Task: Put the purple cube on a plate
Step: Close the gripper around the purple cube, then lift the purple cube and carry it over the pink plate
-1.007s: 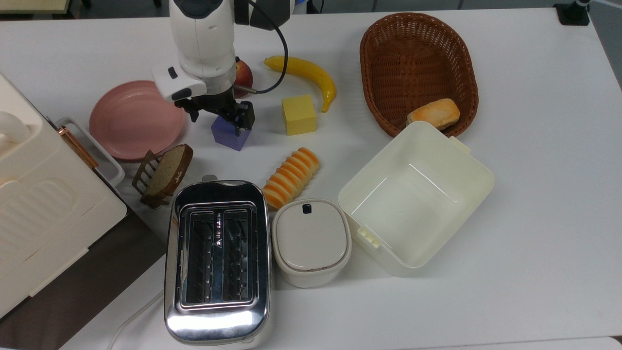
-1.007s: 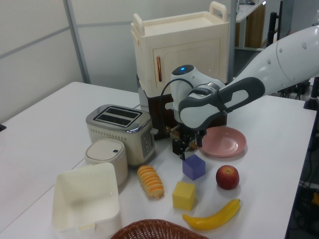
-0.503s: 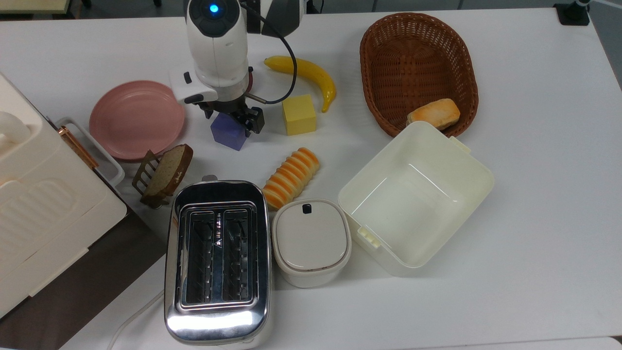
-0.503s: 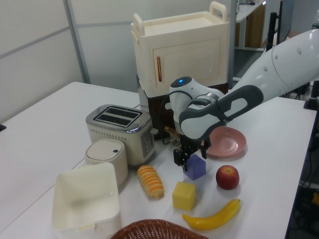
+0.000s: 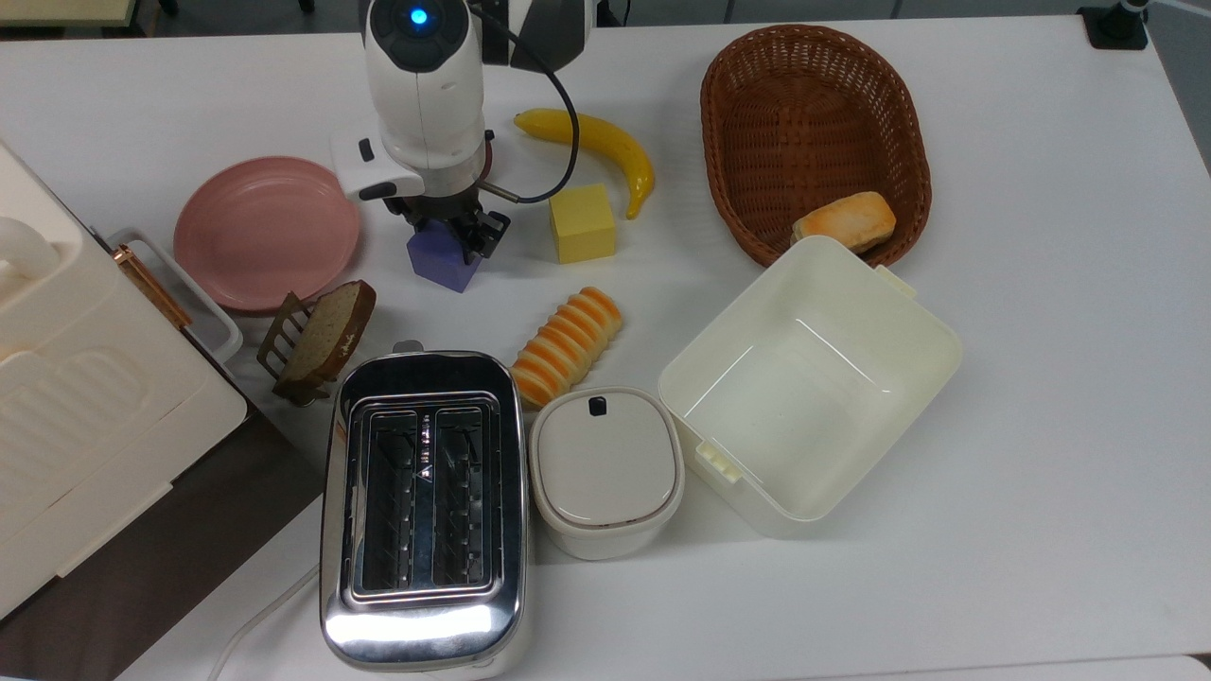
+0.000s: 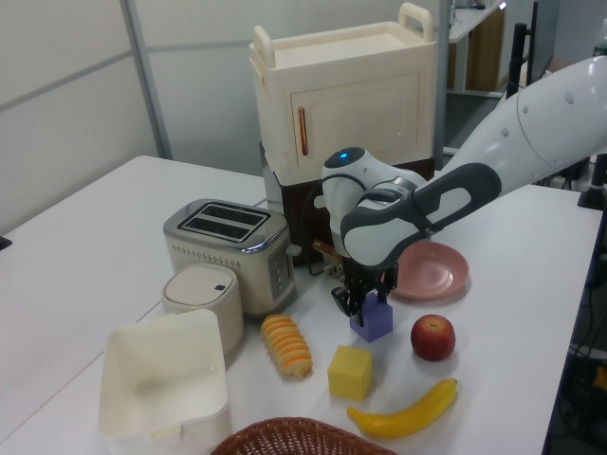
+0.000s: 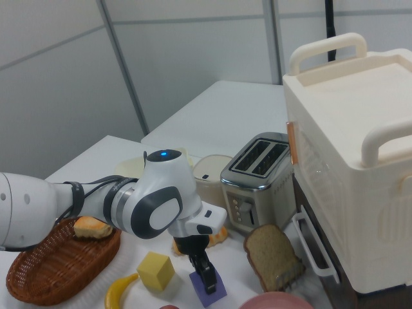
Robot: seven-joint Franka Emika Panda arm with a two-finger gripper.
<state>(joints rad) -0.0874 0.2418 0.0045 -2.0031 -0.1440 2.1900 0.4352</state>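
Observation:
The purple cube (image 5: 443, 265) (image 6: 373, 323) (image 7: 210, 291) rests on the white table, just right of the pink plate (image 5: 265, 232) (image 6: 432, 271) in the top view. My gripper (image 5: 452, 232) (image 6: 363, 301) (image 7: 203, 267) has come down from above and stands over the cube's top. Its dark fingers (image 5: 481, 235) sit on either side of the block and are closing on it. The plate holds nothing, and its near rim lies about one cube-width from the block.
A yellow cube (image 5: 582, 222) and a banana (image 5: 596, 147) lie to the top view's right of the gripper, and an apple (image 6: 432, 336) sits beside it. A bread slice in a rack (image 5: 322, 336), a toaster (image 5: 423, 501), a ridged bread roll (image 5: 568, 345), a wicker basket (image 5: 814, 132) and an open cream box (image 5: 809, 378) stand around.
The gripper swung over the cube and came down. Its fingers drew in toward the block's sides, and the block shifted slightly toward the plate.

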